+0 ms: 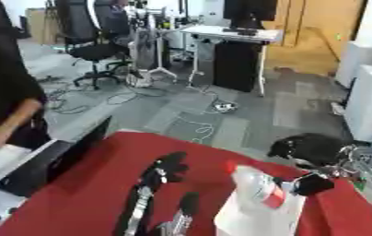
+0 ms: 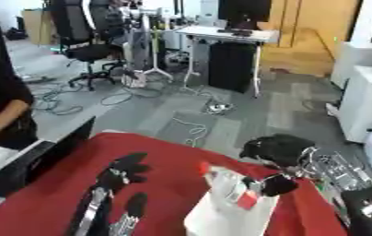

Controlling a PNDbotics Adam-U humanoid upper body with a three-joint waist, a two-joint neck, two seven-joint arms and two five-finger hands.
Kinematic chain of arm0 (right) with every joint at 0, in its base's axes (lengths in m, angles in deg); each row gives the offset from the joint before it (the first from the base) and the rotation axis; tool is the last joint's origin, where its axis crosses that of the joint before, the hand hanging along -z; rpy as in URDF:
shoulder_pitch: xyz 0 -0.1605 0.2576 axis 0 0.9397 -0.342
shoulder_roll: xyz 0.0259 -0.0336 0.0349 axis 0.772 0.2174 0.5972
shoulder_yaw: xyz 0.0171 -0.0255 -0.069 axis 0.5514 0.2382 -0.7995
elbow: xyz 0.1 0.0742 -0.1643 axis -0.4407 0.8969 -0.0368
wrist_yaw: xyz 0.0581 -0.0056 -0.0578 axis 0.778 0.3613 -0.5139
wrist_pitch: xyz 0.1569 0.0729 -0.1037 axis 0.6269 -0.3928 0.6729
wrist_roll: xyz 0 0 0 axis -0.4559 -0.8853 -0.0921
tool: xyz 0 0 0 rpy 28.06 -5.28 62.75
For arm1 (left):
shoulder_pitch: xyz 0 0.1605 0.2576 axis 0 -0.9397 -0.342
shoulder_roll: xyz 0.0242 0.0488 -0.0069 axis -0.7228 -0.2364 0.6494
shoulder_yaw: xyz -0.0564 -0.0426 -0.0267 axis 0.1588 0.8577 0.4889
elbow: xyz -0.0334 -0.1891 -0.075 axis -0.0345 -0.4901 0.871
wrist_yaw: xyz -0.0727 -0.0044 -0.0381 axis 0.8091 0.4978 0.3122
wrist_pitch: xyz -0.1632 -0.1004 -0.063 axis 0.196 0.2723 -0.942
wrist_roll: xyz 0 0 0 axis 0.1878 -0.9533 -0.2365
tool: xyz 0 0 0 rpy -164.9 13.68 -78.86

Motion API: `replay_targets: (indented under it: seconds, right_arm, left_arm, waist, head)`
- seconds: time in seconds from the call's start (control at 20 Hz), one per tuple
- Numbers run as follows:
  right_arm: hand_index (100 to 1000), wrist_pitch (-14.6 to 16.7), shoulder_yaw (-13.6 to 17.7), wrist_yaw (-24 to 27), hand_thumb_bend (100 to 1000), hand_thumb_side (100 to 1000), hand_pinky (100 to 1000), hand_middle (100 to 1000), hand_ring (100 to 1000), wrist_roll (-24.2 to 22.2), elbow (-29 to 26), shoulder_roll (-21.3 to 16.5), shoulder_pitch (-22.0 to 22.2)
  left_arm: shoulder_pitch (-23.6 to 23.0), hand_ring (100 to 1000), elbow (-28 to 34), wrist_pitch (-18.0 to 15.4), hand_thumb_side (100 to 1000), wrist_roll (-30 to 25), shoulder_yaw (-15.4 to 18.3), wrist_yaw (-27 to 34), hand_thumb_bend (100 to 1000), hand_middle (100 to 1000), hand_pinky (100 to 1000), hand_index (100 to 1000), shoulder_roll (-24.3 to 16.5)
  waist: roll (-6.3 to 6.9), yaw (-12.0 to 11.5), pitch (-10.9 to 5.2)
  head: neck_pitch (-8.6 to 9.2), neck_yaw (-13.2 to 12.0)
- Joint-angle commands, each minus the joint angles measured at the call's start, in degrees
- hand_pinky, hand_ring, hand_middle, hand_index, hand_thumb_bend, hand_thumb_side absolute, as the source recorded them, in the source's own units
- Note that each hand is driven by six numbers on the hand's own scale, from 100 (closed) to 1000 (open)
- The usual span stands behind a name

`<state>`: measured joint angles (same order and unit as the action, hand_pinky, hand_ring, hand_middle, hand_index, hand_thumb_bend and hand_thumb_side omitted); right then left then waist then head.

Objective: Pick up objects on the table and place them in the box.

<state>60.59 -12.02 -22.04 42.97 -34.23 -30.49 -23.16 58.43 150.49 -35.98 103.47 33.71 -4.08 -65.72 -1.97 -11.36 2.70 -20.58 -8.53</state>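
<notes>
A white bottle-like object (image 1: 253, 203) with a red top and a red label hangs over the red table (image 1: 84, 198), right of centre. My right hand (image 1: 311, 184) comes in from the right, its black fingers spread open by the object's upper right side. My left hand (image 1: 166, 167) stands in the middle of the table with fingers straight and pointing to the right, holding nothing, just left of the white object. A black open laptop (image 1: 56, 161) sits along the table's left edge. The picture is blurred, so the object's finer details cannot be made out.
A person in dark clothes (image 1: 4, 92) stands at the far left beside the laptop. Beyond the table's far edge the floor holds cables, an office chair (image 1: 92, 46) and a desk (image 1: 229, 41). White cabinets (image 1: 366, 97) stand at the right.
</notes>
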Motion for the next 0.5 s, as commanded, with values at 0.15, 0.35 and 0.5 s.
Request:
replay_targets:
  seconds: [0.15, 0.35, 0.5]
  right_arm:
    - [1000, -0.18, 0.3, 0.54, 100, 862, 868, 1000, 998, -1.88, -1.27, -1.17, -0.99]
    - [1000, -0.37, 0.21, 0.58, 100, 861, 876, 1000, 1000, -2.32, -1.5, -1.22, -1.0]
    - [1000, -0.4, 0.29, 0.74, 100, 863, 873, 1000, 1000, -2.12, -2.04, -1.64, -1.19]
  left_arm:
    - [0.46, 774, 0.78, -0.06, 774, 0.27, 0.37, -0.39, 309, 816, 679, 888, -0.27]
    - [0.38, 774, 0.76, -0.06, 774, 0.32, 0.41, -0.4, 311, 816, 680, 889, -0.27]
    - [0.29, 774, 0.73, -0.05, 774, 0.36, 0.45, -0.43, 312, 816, 679, 889, -0.31]
  waist:
    - [0.24, 0.14, -0.97]
    - [0.27, 0.23, -0.99]
    - [0.25, 0.34, -1.05]
  head:
    - [-0.38, 0.55]
    - [-0.65, 0.56]
    - [-0.69, 0.52]
